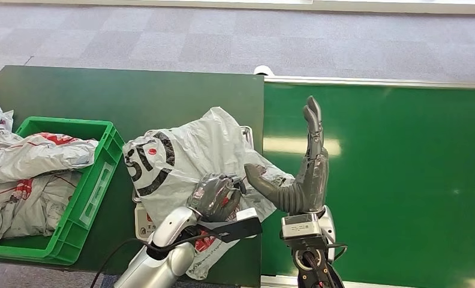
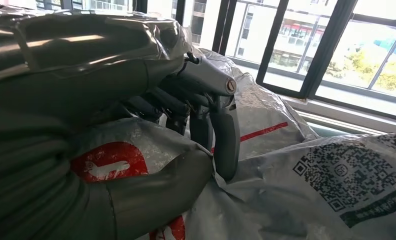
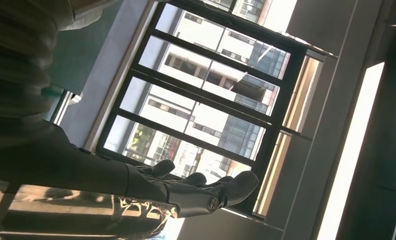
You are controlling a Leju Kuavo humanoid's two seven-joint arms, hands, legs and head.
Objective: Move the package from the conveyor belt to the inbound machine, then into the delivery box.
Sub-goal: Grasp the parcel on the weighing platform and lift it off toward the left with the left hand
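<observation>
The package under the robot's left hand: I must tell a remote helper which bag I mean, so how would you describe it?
Find the dark green table left of the bright green conveyor belt. Near the belt's edge, right of the green crate, lies a grey plastic package on a small white machine, with the left hand gripping it. Unlike the crated bags, it bears bold black lettering with a red dot.

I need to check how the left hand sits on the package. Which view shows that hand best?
The left wrist view: the left hand shows close up, fingers curled onto the grey plastic package. The head view shows the same hand small, from above, on the package. The right wrist view shows none of it.
</observation>
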